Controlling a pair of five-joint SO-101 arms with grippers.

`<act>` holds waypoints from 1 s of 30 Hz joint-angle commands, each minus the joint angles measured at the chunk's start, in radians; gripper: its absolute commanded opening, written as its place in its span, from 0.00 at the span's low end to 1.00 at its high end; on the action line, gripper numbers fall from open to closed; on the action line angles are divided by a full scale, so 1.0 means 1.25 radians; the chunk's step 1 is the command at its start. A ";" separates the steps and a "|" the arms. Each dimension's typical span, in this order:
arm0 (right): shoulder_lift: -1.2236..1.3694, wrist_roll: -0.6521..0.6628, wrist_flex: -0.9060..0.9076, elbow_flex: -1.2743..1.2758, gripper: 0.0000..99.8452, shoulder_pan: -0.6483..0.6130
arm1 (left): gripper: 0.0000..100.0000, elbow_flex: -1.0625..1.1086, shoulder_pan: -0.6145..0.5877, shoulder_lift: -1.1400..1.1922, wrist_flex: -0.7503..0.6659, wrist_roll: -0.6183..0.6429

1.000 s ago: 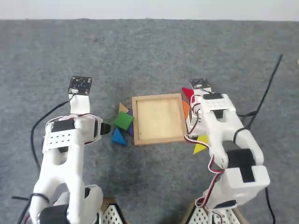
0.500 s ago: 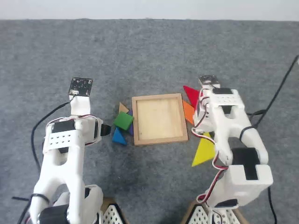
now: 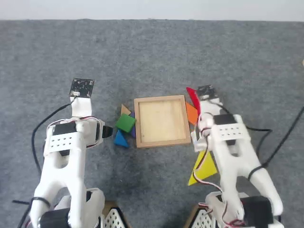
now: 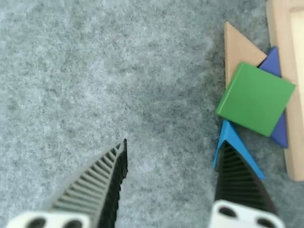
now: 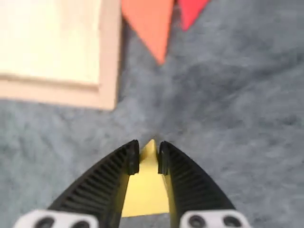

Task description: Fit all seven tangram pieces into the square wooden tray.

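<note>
Yellow triangle (image 3: pixel 202 167) has slid back from the near right corner of the wooden tray (image 3: pixel 161 142) toward the robot's base over the last second. The right arm has drawn it along, and more of the piece now shows from under that arm. The right pincer (image 5: pixel 148 153) is clamped on it, with ribbed black fingers pressed to either side of its tip. That tip points away from the base, toward the tray's corner, and the piece's length runs in line with the pincer.

The left arm has not moved. The left pincer (image 4: pixel 175 147) stands wide apart over the grey, fuzzy table (image 3: pixel 142 57), one finger just beside the blue triangle (image 4: pixel 233 145).

The green square (image 4: pixel 255 97) overlaps a tan triangle (image 4: pixel 240 50) beside the tray's left rim. A smooth, flat orange triangle (image 5: pixel 149 23) and a red triangle (image 5: pixel 190 9) lie by the right rim.
</note>
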 commanded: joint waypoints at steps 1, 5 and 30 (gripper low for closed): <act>-0.007 0.034 -0.013 0.020 0.13 -0.044 | 0.29 -0.008 -0.002 -0.029 -0.018 0.007; 0.019 0.039 -0.024 0.022 0.13 -0.028 | 0.29 -0.008 0.000 -0.029 -0.020 0.007; 0.292 0.088 0.014 -0.351 0.07 0.431 | 0.29 0.001 0.001 -0.028 -0.020 0.007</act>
